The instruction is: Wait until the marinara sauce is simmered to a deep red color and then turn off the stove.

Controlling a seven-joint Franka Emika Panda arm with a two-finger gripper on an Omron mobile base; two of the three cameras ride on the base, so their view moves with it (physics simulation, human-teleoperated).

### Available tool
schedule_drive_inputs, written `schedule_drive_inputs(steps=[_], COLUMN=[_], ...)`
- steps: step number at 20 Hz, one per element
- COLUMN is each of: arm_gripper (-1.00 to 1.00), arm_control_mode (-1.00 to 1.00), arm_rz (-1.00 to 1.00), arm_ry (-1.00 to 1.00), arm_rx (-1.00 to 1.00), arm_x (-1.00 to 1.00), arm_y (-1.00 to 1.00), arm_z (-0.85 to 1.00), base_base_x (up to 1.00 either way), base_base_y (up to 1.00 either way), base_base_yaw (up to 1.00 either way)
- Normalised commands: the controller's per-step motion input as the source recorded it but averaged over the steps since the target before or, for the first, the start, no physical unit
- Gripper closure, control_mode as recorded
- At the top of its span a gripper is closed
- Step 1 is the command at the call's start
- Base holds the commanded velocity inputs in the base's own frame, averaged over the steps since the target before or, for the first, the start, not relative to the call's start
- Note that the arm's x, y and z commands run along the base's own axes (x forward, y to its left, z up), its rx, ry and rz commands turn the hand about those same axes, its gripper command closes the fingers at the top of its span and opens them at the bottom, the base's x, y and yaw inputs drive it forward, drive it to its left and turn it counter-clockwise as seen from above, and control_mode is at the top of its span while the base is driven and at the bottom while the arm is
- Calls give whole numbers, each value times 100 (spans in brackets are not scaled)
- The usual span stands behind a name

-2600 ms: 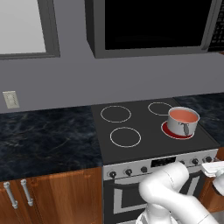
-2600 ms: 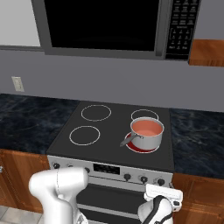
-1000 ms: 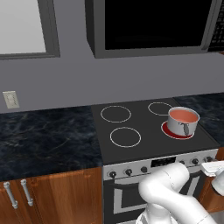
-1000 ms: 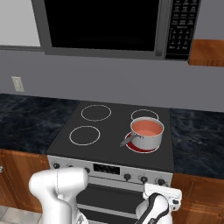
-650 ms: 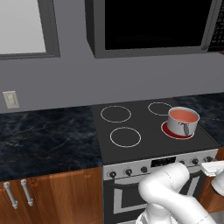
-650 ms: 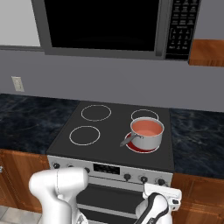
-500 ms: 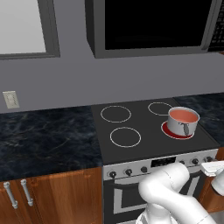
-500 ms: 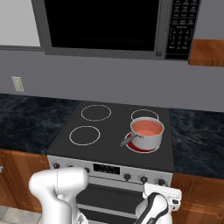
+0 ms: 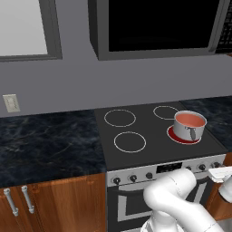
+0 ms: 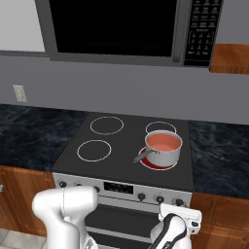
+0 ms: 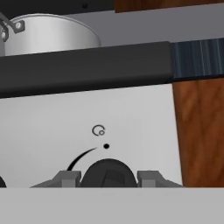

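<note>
We find the marinara sauce (image 10: pixel 163 141), a smooth flat pool of pale salmon-orange liquid, inside the small round steel saucepan (image 10: pixel 161 150) on the front right ring of the black glass stove (image 10: pixel 124 148), where a red burner disc (image 9: pixel 173 135) glows under the pan. The colour reads as well short of deep red (our judgement only). In the hand view the gripper (image 11: pixel 108 178) sits low at the silver front panel, its two grey fingertips (image 11: pixel 65 178) set wide on either side of a small black round knob (image 11: pixel 107 173), not visibly pressing it. The risk we see is turning too soon, or the tips slipping off that short knob if they close off-centre.
</note>
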Motion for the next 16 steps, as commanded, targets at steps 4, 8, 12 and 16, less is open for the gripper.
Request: schedule_drive_inputs(steps=[4, 8, 12, 16], arm_gripper=[100, 100, 100, 100], arm_control_mode=[-100, -100, -100, -100], arm_rz=[0, 0, 0, 0], arm_ry=[0, 0, 0, 0], arm_rx=[0, 0, 0, 0], arm_x=[0, 0, 0, 0], arm_y=[0, 0, 0, 0], arm_z=[0, 0, 0, 0], base_base_x=[0, 0, 0, 0], base_base_y=[0, 0, 0, 0], base_base_yaw=[0, 0, 0, 0])
